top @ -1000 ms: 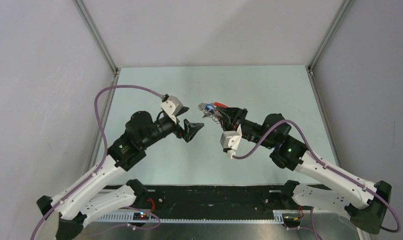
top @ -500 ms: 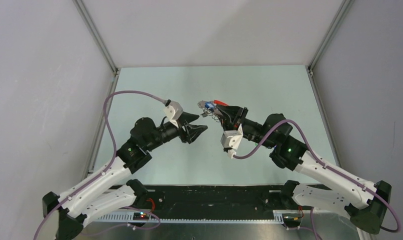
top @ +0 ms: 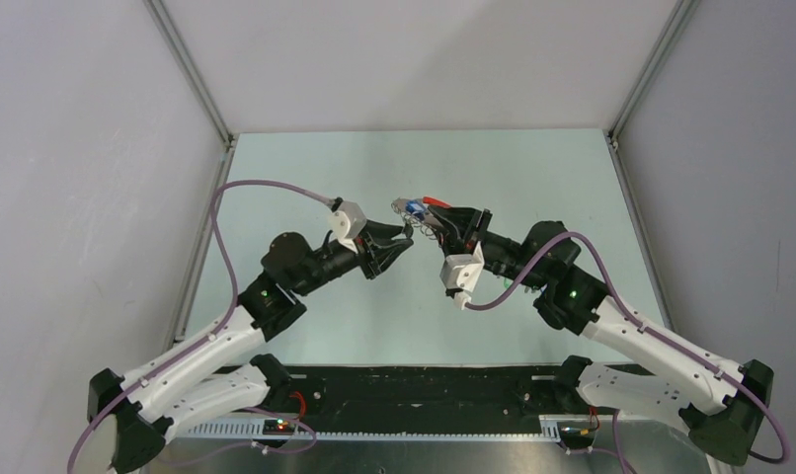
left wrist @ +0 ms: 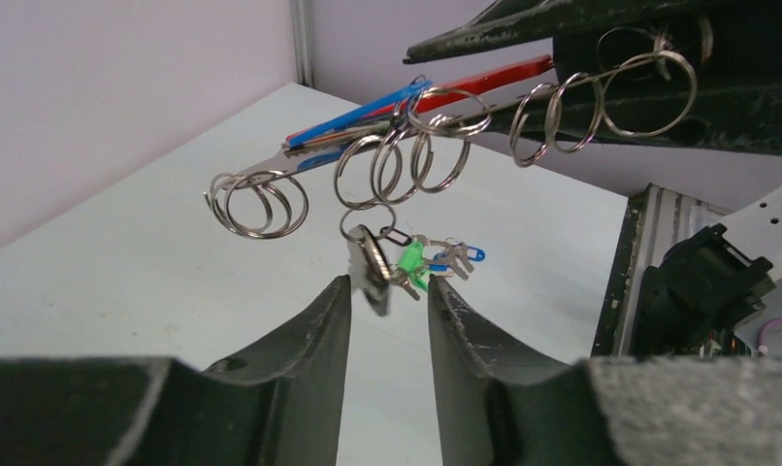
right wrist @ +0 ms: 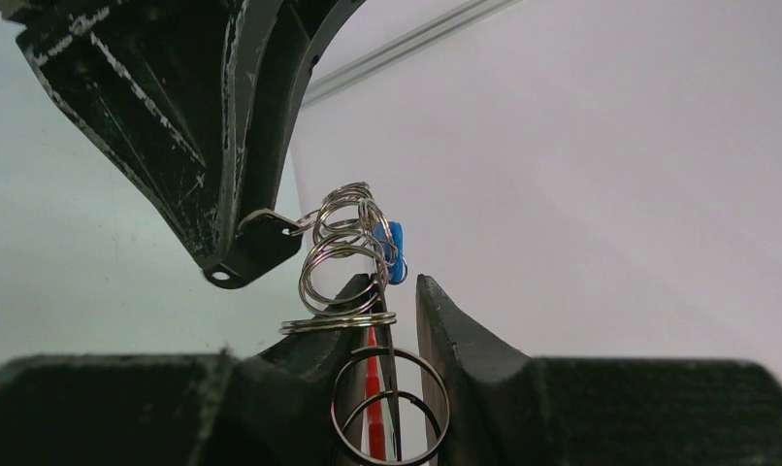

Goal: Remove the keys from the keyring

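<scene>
Left gripper (left wrist: 389, 283): the jaws stand apart and pinch nothing. We judge the gap is set to take one hanging key.
Key in the gap: a silver key (left wrist: 373, 275) hangs between the two fingers, close to the left one. We cannot confirm contact with either finger.
Reason for this approach: the key hangs free below the other parts, so we can grip it alone and leave the rings untouched.
Metal rings (left wrist: 407, 160): several wire rings are threaded in a row above the key. The key hangs from a small ring beneath them.
Keyring (left wrist: 508, 76): the red loop is held in the air over the middle of the table, with its blue tag (left wrist: 368, 110) pointing left.
Right gripper (right wrist: 395, 283): the fingers are pressed on the red loop from the right. We judge this steadies the keyring against a pull on the key.
Table (left wrist: 125, 252): it lies well below the held parts, so the key has room to hang.
Green-tagged bunch (left wrist: 411, 260): it lies on the table beyond the key. It is not part of this step.
</scene>
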`<state>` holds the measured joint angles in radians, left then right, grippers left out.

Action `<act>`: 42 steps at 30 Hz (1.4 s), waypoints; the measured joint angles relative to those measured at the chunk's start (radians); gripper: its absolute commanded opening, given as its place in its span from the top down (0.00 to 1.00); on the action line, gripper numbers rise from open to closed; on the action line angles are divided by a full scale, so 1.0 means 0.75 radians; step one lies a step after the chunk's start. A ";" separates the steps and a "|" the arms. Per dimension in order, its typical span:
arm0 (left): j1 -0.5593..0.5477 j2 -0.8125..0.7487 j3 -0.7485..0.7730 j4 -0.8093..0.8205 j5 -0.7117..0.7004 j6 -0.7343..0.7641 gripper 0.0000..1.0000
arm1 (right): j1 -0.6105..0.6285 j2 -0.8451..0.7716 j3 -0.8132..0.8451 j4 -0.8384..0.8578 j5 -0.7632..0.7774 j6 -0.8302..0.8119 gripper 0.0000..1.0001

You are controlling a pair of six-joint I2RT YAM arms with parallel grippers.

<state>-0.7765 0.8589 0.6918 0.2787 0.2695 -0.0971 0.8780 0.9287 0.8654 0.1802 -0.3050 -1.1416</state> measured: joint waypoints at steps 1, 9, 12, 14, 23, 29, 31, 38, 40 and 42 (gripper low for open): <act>0.000 0.008 0.000 0.001 0.000 0.002 0.64 | -0.003 0.000 0.000 0.002 -0.002 0.003 1.00; -0.001 0.068 0.000 0.006 -0.006 0.006 0.62 | -0.013 -0.001 0.000 0.018 -0.024 0.021 1.00; -0.001 0.075 0.000 0.007 -0.006 0.012 0.69 | -0.013 -0.001 0.000 0.019 -0.026 0.021 1.00; -0.001 0.078 0.000 0.007 -0.007 0.015 0.74 | -0.013 -0.001 0.000 0.019 -0.030 0.022 1.00; -0.001 0.092 0.006 0.012 -0.046 0.011 1.00 | -0.016 -0.001 0.000 0.019 -0.033 0.046 1.00; -0.002 0.091 0.049 -0.078 -0.102 -0.043 1.00 | -0.033 0.000 0.000 0.017 0.014 0.123 1.00; -0.003 0.092 0.108 -0.182 -0.117 -0.058 1.00 | -0.050 0.006 0.000 0.016 0.054 0.176 1.00; -0.003 0.106 0.421 -0.682 -0.186 -0.015 1.00 | -0.092 0.061 -0.014 0.018 0.217 0.431 0.32; -0.003 0.127 0.516 -0.859 -0.218 0.043 1.00 | -0.098 0.050 -0.046 0.016 0.232 0.499 0.28; -0.004 0.171 0.627 -1.032 -0.248 0.121 1.00 | -0.103 0.028 -0.086 0.010 0.231 0.562 0.27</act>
<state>-0.7795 0.9874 1.1618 -0.4953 0.0837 -0.0063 0.8005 0.9501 0.8009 0.1879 -0.1318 -0.7204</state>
